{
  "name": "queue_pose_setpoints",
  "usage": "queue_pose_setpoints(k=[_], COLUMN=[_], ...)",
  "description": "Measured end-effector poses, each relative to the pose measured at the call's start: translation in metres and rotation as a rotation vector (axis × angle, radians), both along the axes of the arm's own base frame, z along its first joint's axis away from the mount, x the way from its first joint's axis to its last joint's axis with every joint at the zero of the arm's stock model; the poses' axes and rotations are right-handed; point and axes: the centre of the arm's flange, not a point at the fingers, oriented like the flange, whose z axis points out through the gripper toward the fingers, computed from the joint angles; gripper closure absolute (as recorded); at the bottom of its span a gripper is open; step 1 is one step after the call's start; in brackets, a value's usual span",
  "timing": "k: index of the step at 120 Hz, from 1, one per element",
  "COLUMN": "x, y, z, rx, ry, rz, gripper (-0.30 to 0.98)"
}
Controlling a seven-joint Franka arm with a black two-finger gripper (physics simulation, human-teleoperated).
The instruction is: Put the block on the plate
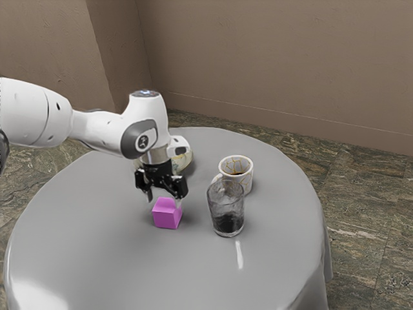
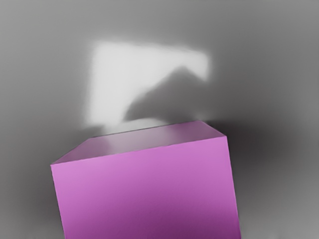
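The pink block (image 1: pixel 166 215) rests on the round grey table, its upper part just below my gripper (image 1: pixel 164 197). The black fingers are spread apart, one toward each side of the block's top, so the gripper looks open. In the wrist view the block (image 2: pixel 144 189) looms large and close under the hand, slightly turned. Behind the gripper, a pale patterned dish (image 1: pixel 185 162), which may be the plate, is partly hidden by the hand and arm.
A clear glass with dark contents (image 1: pixel 227 218) stands to the exterior view's right of the block. Just behind it is a white mug with gold lines (image 1: pixel 244 177). The table's rounded edge (image 1: pixel 316 213) lies beyond them.
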Motion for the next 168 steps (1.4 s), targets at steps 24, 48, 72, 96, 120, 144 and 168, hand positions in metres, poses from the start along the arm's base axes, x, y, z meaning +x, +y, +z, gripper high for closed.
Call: queue_pose_setpoints(k=[24, 48, 72, 96, 120, 144, 168], x=[0.002, 0.002, 0.002, 0.002, 0.002, 0.004, 0.009], y=[0.0, -0.001, -0.001, -0.001, -0.001, -0.001, 0.0], z=[-0.016, -0.029, -0.039, -0.042, -0.039, -0.014, 0.03], rx=[-0.001, -0.003, -0.007, -0.007, -0.005, -0.002, 0.005], ry=[0.022, 0.038, 0.048, 0.051, 0.045, 0.006, -0.049], rz=[0.006, 0.009, 0.015, 0.026, 0.035, 0.04, 0.038], gripper=[0.0, 0.0, 0.03, 0.16, 0.21, 0.24, 0.25])
